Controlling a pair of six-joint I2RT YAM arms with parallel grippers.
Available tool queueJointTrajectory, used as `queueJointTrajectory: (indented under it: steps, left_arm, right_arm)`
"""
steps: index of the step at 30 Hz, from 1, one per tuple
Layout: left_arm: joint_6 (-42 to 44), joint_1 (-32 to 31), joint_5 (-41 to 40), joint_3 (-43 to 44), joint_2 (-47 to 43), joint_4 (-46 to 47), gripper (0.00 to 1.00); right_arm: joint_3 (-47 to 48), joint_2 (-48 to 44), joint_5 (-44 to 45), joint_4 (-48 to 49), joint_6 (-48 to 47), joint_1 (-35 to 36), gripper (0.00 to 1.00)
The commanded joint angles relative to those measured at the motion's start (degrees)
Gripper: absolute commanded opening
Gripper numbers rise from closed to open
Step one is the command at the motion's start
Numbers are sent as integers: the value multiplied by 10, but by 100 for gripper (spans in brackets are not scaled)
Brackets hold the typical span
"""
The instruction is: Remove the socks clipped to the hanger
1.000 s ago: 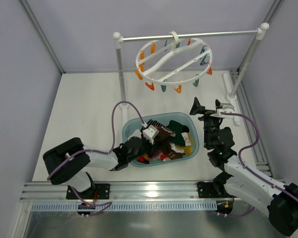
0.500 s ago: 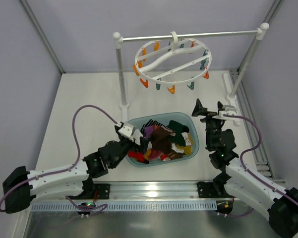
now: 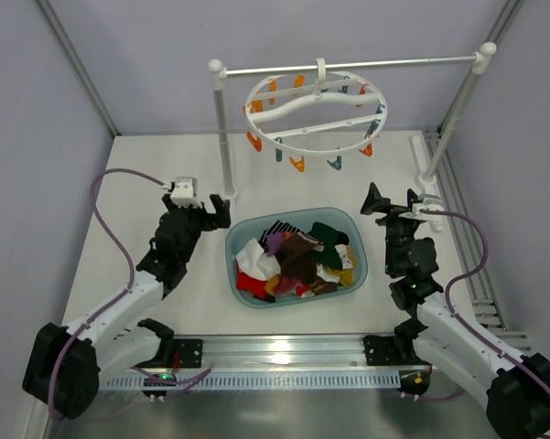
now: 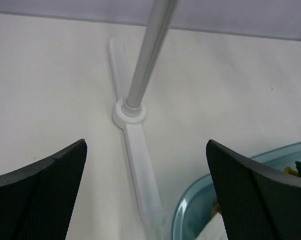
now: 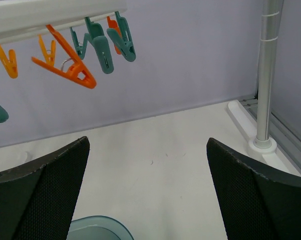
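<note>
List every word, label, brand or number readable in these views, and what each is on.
None: no view shows readable text. The hanger, its clips, the socks and the teal basin bear no lettering; the ridged strip along the near edge is too fine to tell.

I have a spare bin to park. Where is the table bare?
Bare: the table strip behind the basin, between the posts, below the hanger; also the back-left corner. Crowded: beside the basin, where the arms lie.
</note>
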Motion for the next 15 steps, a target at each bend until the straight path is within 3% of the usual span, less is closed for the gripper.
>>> queueJointTrajectory:
  steps: [1,9,15]
  left_arm:
    - [-48,70,59,42,59,64,100]
    - [-116,92,-123,53,111,130,100]
    - [-132,92,-150,50,163,144,99]
  right_arm:
    - [-7,-9,-18,8,30,-18,98]
    - [-9,-4,-33,3,48,-45,98]
    - [-9,-1,-30,1,53,-50,98]
